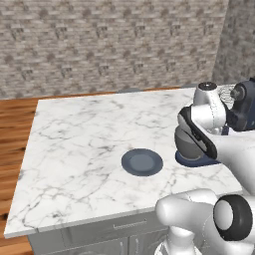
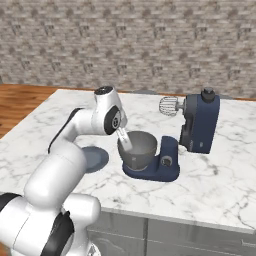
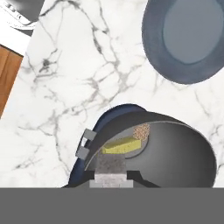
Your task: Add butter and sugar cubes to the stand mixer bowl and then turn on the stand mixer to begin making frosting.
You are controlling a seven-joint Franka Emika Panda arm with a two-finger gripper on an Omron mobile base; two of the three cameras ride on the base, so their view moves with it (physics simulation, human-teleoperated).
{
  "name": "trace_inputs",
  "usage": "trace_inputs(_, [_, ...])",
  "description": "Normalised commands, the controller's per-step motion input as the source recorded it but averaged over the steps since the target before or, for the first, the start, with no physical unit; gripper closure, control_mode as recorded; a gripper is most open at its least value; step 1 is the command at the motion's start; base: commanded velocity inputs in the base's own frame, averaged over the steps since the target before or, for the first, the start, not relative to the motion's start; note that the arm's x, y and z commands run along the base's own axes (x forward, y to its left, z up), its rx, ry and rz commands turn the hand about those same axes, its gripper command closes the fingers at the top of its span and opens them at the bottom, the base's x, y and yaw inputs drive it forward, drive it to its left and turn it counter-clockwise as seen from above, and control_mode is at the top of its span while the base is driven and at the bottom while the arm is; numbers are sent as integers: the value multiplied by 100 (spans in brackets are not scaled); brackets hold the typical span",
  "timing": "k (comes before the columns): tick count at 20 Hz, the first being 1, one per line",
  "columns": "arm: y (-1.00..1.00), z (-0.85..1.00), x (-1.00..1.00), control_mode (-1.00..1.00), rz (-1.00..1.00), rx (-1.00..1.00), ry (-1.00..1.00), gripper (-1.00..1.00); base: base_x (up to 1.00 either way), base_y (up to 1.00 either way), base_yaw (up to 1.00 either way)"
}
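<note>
The navy stand mixer stands on the marble counter with its head tilted back and its whisk raised. The grey stand mixer bowl sits on the mixer's base. Inside the bowl lie the yellow butter and a tan sugar cube. My gripper hangs over the bowl's left rim, pointing down into it. In the hand view the gripper is shut on a small speckled cube, shaded grey, which looks like another sugar cube.
The dark blue-grey plate lies bare on the counter left of the mixer, close to the bowl. The counter's front edge runs close to the mixer base. A brick wall stands behind, and wooden floor lies to the left.
</note>
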Motion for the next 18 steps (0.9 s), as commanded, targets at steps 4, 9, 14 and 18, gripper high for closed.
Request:
trace_inputs(4, [-4,-24,23,-100,0,0,10,100,0,0,0])
trace_inputs(9, [-4,-26,32,-100,1,0,9,100,0,0,0])
trace_inputs(14, [-7,-23,21,-100,1,0,3,100,0,0,0])
trace_inputs(18, [-7,-29,22,-100,1,0,2,100,0,0,0])
